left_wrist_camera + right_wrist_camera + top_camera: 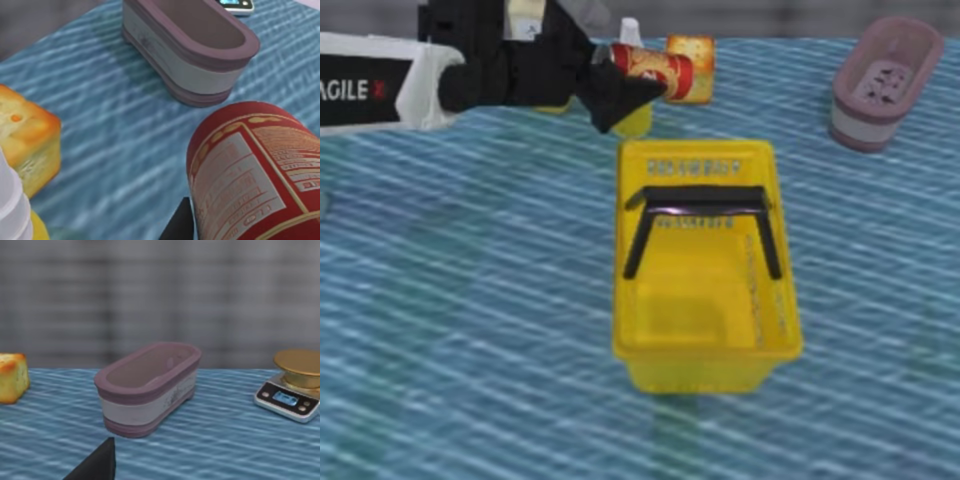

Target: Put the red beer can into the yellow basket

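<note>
The left gripper (625, 88) holds the red beer can (655, 70) on its side, jaws closed on it, above the table at 11 o'clock of the yellow basket (705, 355). Transport step in hand; next move calls for carrying toward 5 o'clock over the basket opening, clear of the black handles (700, 200), then releasing.

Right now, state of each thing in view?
red beer can: on its side, lifted, gripped by left hand
yellow basket: upright, empty, handles folded across
pink basket: upright on the table
right hand: only a dark tip shows
</note>
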Robot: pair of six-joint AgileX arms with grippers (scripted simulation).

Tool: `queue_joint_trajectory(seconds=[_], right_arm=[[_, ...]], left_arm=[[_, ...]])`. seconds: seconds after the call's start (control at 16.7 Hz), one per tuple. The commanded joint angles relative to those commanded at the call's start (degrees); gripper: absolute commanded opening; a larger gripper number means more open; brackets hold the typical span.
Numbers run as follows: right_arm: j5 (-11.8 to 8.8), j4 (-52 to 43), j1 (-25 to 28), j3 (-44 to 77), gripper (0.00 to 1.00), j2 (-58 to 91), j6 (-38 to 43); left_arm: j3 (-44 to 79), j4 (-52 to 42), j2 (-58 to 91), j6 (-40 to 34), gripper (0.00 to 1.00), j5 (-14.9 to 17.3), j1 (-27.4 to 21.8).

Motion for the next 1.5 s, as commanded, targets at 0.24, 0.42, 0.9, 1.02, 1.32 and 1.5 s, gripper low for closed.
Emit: queue_joint_trajectory(seconds=[0.24, 0.42, 0.9, 1.02, 1.32, 1.5], right_arm=[[0.00, 0.00, 0.00, 0.00, 1.00, 0.00, 0.00], [0.00, 0.00, 0.00, 0.00, 1.00, 0.00, 0.00], [0.00, 0.00, 0.00, 0.00, 1.00, 0.00, 0.00], [0.00, 0.00, 0.00, 0.00, 1.00, 0.00, 0.00], [0.00, 0.00, 0.00, 0.00, 1.00, 0.00, 0.00], [0.00, 0.00, 0.00, 0.00, 1.00, 0.00, 0.00]], left_arm=[[-6.92, 19.88, -3.92, -6.35, 0.00, 13.21, -1.23], [-10.23, 28.92, -6.65, -9.29, 0.00, 20.10, -1.83], [-11.33, 32.56, -7.61, -10.26, 0.00, 22.98, -1.78], [-11.87, 34.69, -5.73, -10.28, 0.00, 23.24, -1.78], [-15.12, 47.82, 2.86, -10.53, 0.00, 23.26, -0.92], [-16.58, 51.74, 5.93, -10.61, 0.00, 23.14, -0.60]])
